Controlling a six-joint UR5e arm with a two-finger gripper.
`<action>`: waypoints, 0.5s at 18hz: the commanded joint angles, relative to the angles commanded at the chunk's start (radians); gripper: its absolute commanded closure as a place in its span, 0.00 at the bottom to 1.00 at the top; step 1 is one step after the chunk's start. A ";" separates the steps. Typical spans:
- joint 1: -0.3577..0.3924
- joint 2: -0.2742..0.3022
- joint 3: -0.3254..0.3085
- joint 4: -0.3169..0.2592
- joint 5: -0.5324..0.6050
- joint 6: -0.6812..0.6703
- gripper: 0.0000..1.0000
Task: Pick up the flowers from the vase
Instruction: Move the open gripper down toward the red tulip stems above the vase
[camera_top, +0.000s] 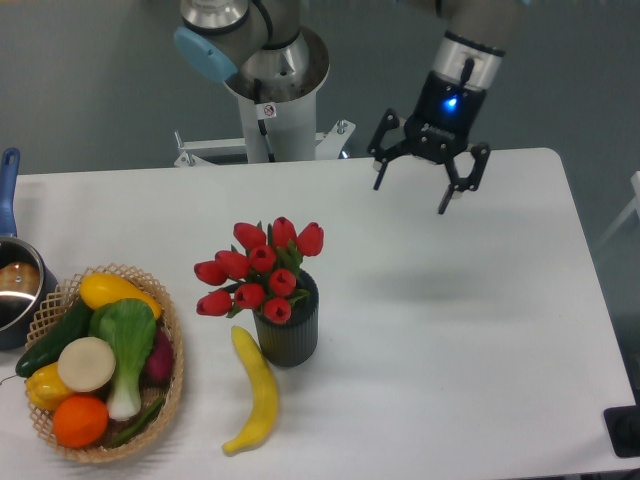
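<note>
Camera: jaws spread above table (480, 330); arm-base sticker (267, 110) writing unreadable.

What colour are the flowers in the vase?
The flowers are red with green stems, standing in the dark ribbed vase. The fixed camera, the only view, shows them clearly.

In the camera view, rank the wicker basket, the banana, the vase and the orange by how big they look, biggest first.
1. wicker basket
2. banana, long but thin
3. vase, partly hidden by the tulips
4. orange

Banana against vase is close: the banana is longer, the vase wider, so I would not rank them firmly.
</note>
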 joint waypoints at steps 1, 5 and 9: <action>-0.006 -0.006 -0.001 0.000 -0.029 0.020 0.00; -0.054 -0.032 0.000 0.027 -0.069 0.036 0.00; -0.094 -0.039 -0.008 0.064 -0.074 0.040 0.00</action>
